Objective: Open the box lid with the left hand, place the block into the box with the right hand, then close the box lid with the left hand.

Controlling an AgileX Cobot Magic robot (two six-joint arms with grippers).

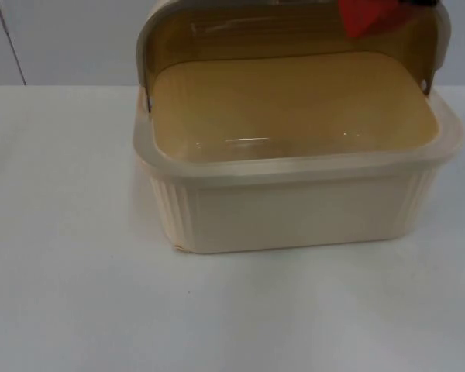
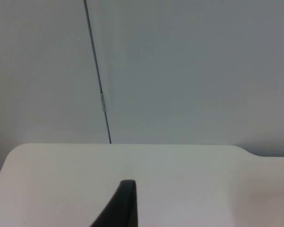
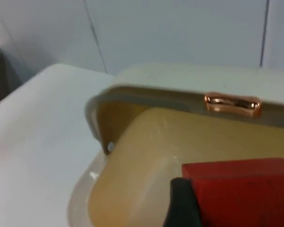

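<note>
Cream plastic makes up the box (image 1: 294,209), which stands in the middle of the white table (image 1: 62,294) in the top view, a little toward the right. Its lid (image 1: 217,23) is already up and leans back behind the opening, at the upper edge of the frame, so the tan inside (image 1: 294,108) lies open from above. I judge that the lid was raised this far to give the other arm a free way down into the box.

In the top view the red block (image 1: 368,17) hangs at the upper right of the frame, over the back right part of the box and just in front of the raised lid. In the right wrist view, the block (image 3: 241,194) sits close against a black fingertip (image 3: 182,203), with the box floor below and the copper latch (image 3: 233,105) on the lid edge beyond it. The right gripper (image 3: 213,208) seems to be clamped on the block, carrying it above the opening; the block is not yet inside.

In the left wrist view, one fingertip (image 2: 120,205) of the left gripper stands over bare table before the grey partition wall (image 2: 180,71). Whether its fingers are wide or narrow I cannot tell. This arm appears to wait aside, probably so it does not block the placing.
</note>
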